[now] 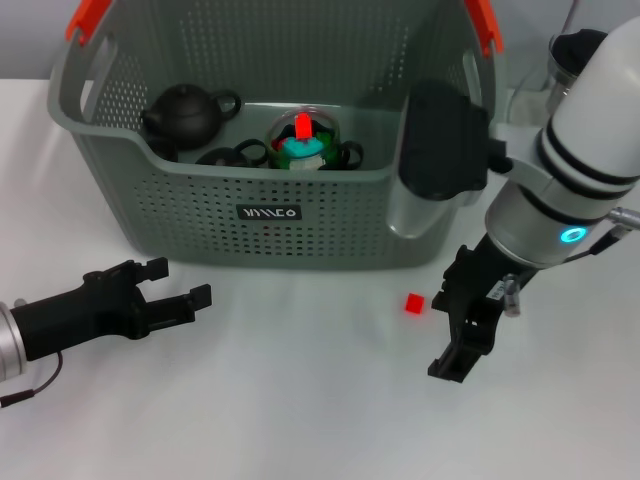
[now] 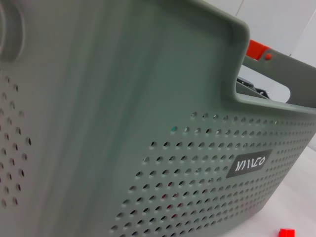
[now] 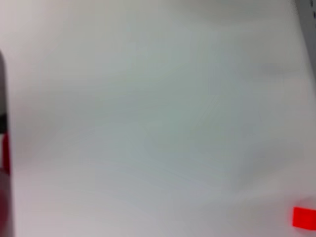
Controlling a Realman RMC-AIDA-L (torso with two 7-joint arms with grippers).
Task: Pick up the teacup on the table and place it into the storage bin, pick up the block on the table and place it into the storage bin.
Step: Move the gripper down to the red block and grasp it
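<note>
The grey perforated storage bin (image 1: 300,215) stands at the back middle of the white table; its wall fills the left wrist view (image 2: 148,123). A small red block (image 1: 414,303) lies on the table in front of the bin's right end, and shows in both wrist views (image 2: 286,232) (image 3: 303,217). A black teacup (image 1: 222,157) sits inside the bin; no teacup shows on the table. My right gripper (image 1: 442,333) is open, pointing down just right of the block and not touching it. My left gripper (image 1: 180,283) is open and empty, low over the table at the front left.
Inside the bin are a black teapot (image 1: 185,112), a glass ball with red and teal parts (image 1: 303,138) and another black cup (image 1: 347,155). The bin has orange-red handle pieces (image 1: 88,20). A glass vessel (image 1: 565,62) stands at the back right.
</note>
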